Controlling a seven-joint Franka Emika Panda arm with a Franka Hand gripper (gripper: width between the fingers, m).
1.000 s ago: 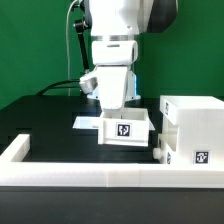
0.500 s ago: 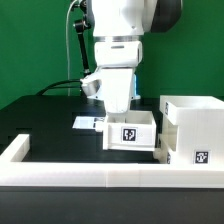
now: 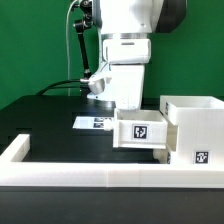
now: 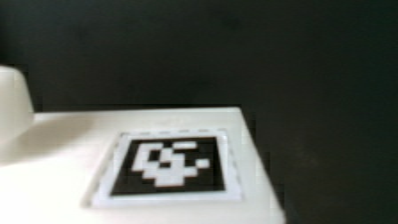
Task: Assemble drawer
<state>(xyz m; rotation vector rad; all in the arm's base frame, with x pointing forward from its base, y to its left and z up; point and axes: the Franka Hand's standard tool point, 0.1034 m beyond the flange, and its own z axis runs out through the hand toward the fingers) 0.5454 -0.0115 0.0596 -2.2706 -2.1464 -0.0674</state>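
Drawer tray point(image 3: 142, 130) directly below the gripper point(image 3: 131, 103), hanging just above the black table point(image 3: 50, 115) and hard against the big hollow casing point(image 3: 197, 128) on the exterior view's right — fingers hidden inside the tray, but gripping it. Counted in the exterior view: one tray, one casing, one marker board point(image 3: 93, 122) lying flat behind, one low white border wall point(image 3: 70, 172) in front. From the wrist: one tagged white tray wall point(image 4: 171, 165) close under the camera, black table beyond — no fingers visible.
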